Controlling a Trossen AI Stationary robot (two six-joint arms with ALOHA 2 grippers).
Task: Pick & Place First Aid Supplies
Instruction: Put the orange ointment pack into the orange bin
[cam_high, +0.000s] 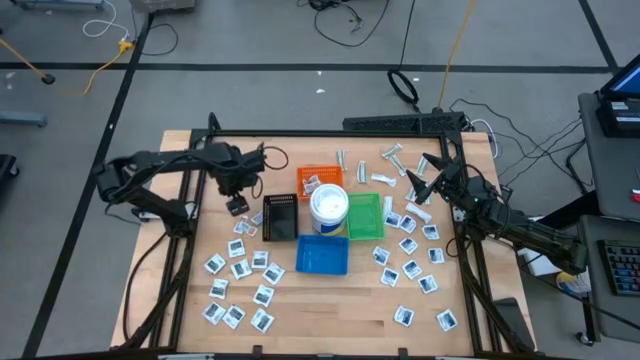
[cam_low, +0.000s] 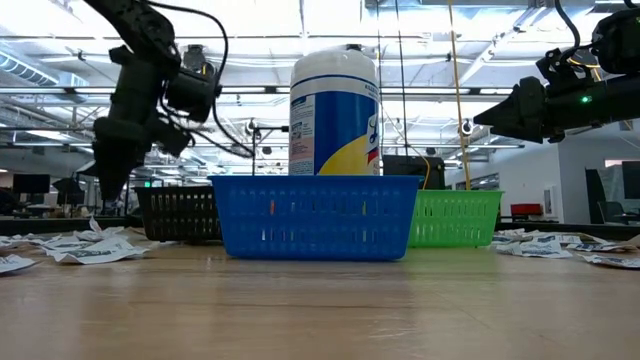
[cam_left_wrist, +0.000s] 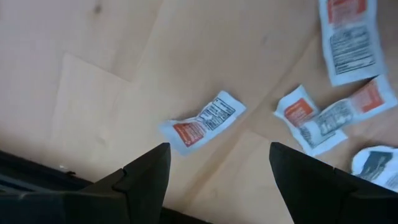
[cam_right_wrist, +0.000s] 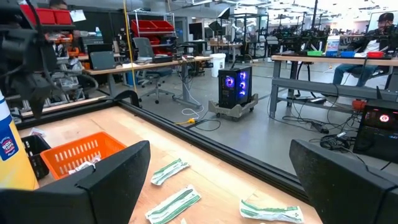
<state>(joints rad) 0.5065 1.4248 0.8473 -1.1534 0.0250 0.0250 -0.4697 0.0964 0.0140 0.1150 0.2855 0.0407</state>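
The first aid supplies lie flat on the wooden table: white square packets in a left cluster and a right cluster, and pale wrapped strips at the far side. My left gripper points down above the left cluster, open, with nothing between its fingers. In its wrist view a red-marked packet lies on the table below the gap, and more packets lie beside it. My right gripper hangs level and open over the right side, also seen in its wrist view, with strips on the table below.
Mid-table stand an orange tray, a black tray, a green tray and a blue tray around a white tub with a blue band. Bare wood lies along the near edge. A black frame borders the table.
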